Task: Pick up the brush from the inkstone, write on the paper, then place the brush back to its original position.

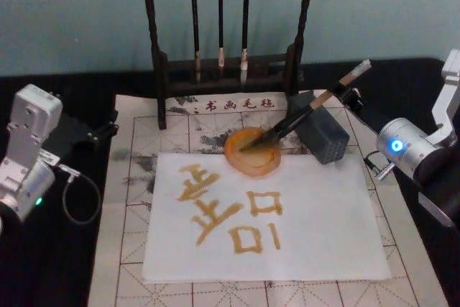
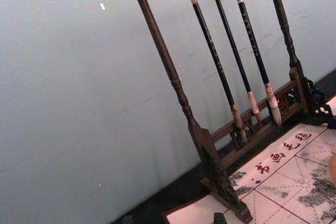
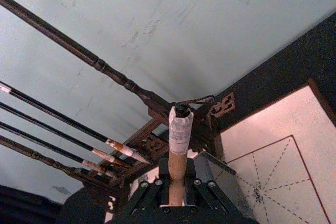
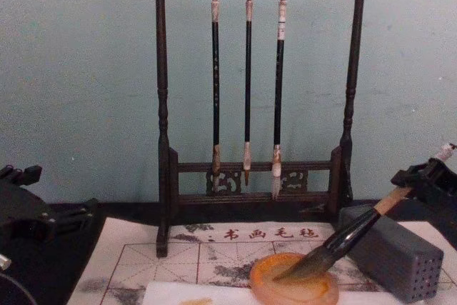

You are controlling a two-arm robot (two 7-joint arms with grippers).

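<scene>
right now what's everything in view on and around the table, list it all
mat: one, cream with a grid, in front of the robot
paper: one, white with orange-brown characters, on the mat
inkstone: one, orange-amber, straddling the paper's far edge
grey block: one, grey with small holes, right of the inkstone
brush: one, tan and black, tip in the inkstone, handle leaning over the grey block
stand: one, dark wood, at the back
thin brushes: three, dark with pale tips, hanging on the stand
left pincer: one, black, parked left of the mat
right pincer: one, black, closed on the brush's upper handle
</scene>
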